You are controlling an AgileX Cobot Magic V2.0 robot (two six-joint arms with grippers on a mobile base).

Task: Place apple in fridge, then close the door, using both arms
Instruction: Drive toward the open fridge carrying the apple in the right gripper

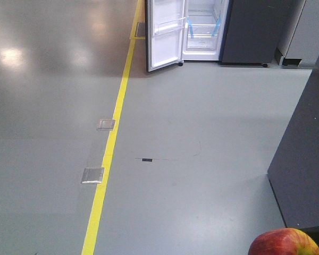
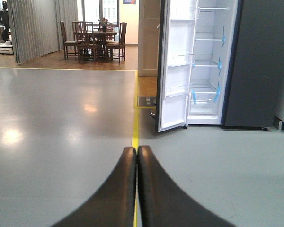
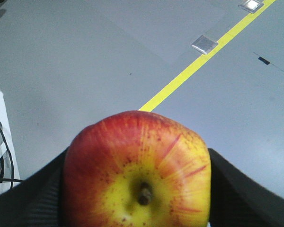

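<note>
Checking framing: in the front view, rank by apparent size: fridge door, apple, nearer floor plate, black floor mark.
Largest to smallest: door, apple (cropped, close to camera), floor plate, black mark.

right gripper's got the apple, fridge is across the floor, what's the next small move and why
Probably drive forward toward the fridge, with the right gripper shut on the apple. The fridge stands far across the floor, likely beyond reach, its door open; the left gripper is shut and empty, free for the door later.
</note>
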